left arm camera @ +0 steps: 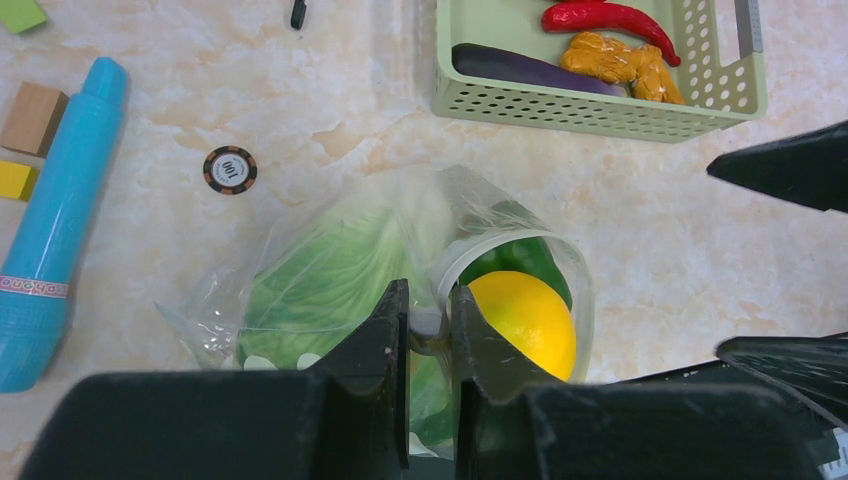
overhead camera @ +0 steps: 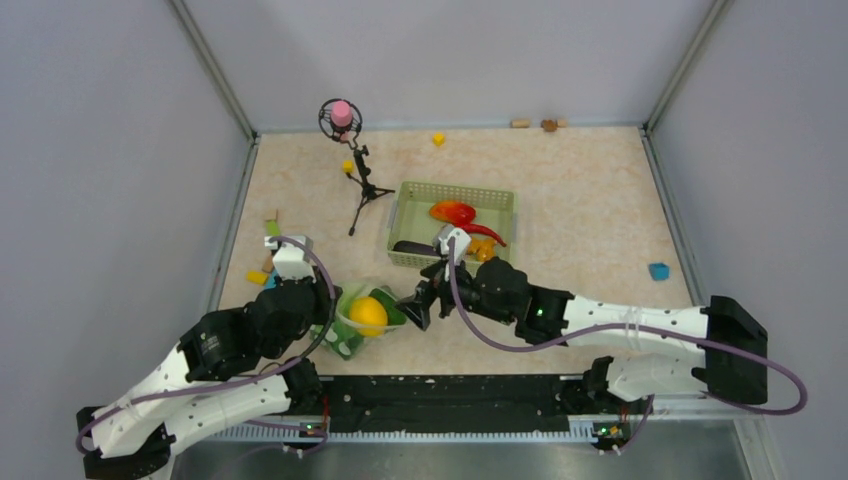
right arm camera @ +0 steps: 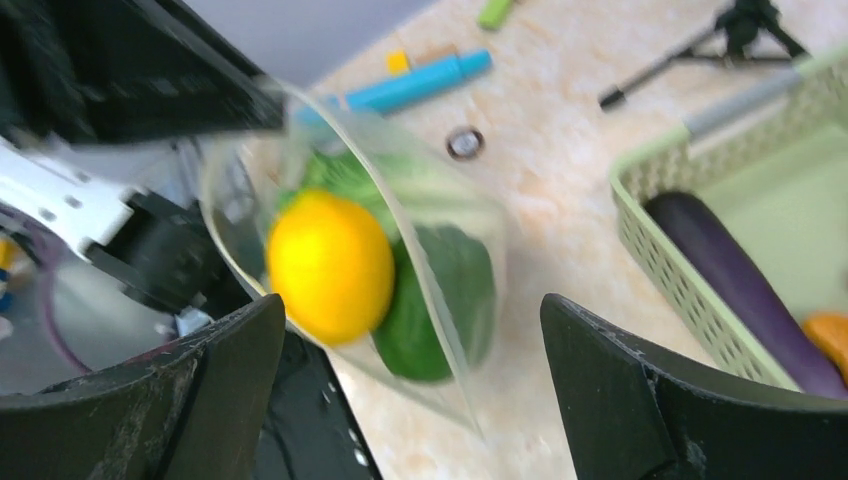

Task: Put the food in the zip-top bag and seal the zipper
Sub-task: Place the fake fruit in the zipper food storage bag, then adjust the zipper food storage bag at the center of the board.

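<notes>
The left end effector (left arm camera: 430, 300) has its jaws pressed together on the rim of the zip-top bag (left arm camera: 215, 310), pinching the whitish zipper (left arm camera: 480, 245) strip so that the mouth stands open as a loop. The right end effector (right arm camera: 412, 300) hangs just in front of that mouth, its jaws spread wide and holding nothing.

The bag lies on the surface (left arm camera: 330, 110) near the arm bases. The cabbage (left arm camera: 330, 275) and green pepper (left arm camera: 520, 258) are inside, and the lemon (left arm camera: 525, 320) sits right at the opening. The eggplant (left arm camera: 530, 72), red chili (left arm camera: 610, 18) and orange pieces (left arm camera: 620, 62) are in the green mesh basket (left arm camera: 600, 105), so the filling looks about half done.

To do this step well, the left pinch should hold steady and high. A sagging rim would narrow the mouth, and the lemon blocks part of it. It probably needs a nudge deeper before the long eggplant goes in, end first.

The left wrist view shows the pinch itself and how far the cabbage reaches into the bag. The right wrist view is blurred, but only there do the spread jaws frame the open loop. The top view gives the layout — the basket stands just beyond the bag.
</notes>
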Motion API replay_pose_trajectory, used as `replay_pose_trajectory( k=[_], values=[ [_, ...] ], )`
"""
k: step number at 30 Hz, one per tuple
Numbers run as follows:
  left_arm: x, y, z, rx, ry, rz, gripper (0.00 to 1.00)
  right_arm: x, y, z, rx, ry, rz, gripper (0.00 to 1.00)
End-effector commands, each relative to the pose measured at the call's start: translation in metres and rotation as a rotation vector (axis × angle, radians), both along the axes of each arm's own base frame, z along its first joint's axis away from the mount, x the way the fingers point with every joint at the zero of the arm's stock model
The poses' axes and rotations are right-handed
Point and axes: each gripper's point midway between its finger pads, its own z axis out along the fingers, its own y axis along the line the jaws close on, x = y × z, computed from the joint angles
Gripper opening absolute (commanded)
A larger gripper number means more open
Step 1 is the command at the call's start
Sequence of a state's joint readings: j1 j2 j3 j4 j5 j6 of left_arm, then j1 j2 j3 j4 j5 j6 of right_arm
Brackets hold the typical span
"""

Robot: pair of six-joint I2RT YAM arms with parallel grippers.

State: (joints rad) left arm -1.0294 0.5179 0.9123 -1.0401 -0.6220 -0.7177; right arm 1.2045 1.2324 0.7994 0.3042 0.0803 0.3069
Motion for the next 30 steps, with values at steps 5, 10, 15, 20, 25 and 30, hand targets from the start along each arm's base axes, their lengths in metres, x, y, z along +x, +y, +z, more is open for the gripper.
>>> replay_pose_trajectory(
  k=[5,10,15,20,25,30],
  values=[
    [0.007,-0.006,0.013,-0.057,-0.039,0.027,0.00,-0.004,-0.030,-0.066,-0.160,0.091,-0.081,0.94],
    [0.008,-0.007,0.011,-0.049,-0.034,0.024,0.00,0.005,-0.028,-0.085,-0.234,0.122,-0.129,0.87],
    [0.008,-0.007,0.011,-0.047,-0.033,0.024,0.00,0.002,-0.021,-0.104,-0.277,0.167,-0.085,0.83],
    [0.008,-0.007,0.011,-0.047,-0.034,0.023,0.00,0.009,-0.019,-0.120,-0.261,0.225,-0.052,0.80],
    [0.008,-0.008,0.010,-0.042,-0.030,0.022,0.00,0.017,-0.014,-0.129,-0.232,0.263,-0.037,0.76],
    [0.008,-0.008,0.009,-0.040,-0.030,0.023,0.00,0.015,-0.012,-0.133,-0.233,0.282,-0.019,0.75]
  ],
)
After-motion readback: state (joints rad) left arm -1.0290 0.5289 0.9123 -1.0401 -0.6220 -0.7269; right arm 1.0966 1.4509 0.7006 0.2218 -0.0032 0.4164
